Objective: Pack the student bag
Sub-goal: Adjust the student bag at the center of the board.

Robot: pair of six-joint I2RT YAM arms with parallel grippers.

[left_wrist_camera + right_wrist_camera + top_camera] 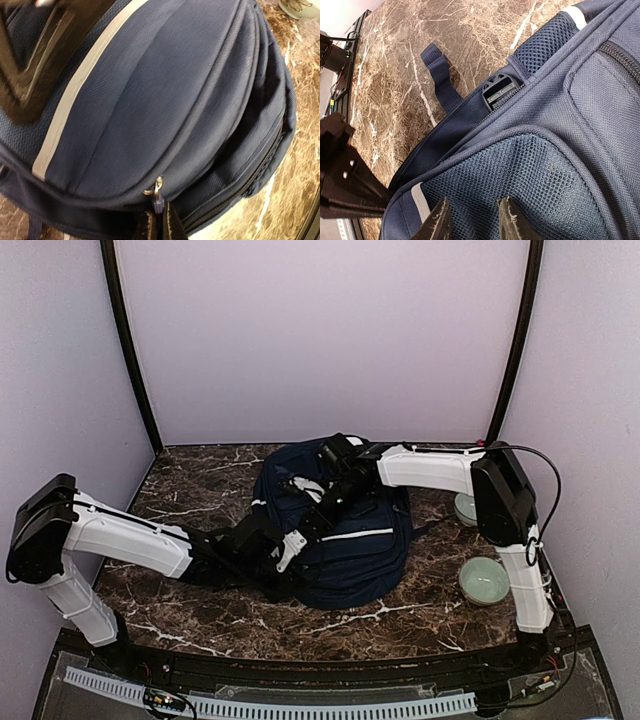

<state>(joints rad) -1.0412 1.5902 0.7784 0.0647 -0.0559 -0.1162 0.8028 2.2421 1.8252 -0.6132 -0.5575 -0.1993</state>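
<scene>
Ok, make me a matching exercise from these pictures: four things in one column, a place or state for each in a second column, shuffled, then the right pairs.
Things
1. left pincer
2. right pincer
3. pale green bowl
4. plastic buckle

Places or states
A. black, tucked at the student bag's edge
B. on the marble table, right of the bag
C. shut on the zipper pull
D. open, over the mesh pocket

Pairs: 1-C, 2-D, 3-B, 4-A
</scene>
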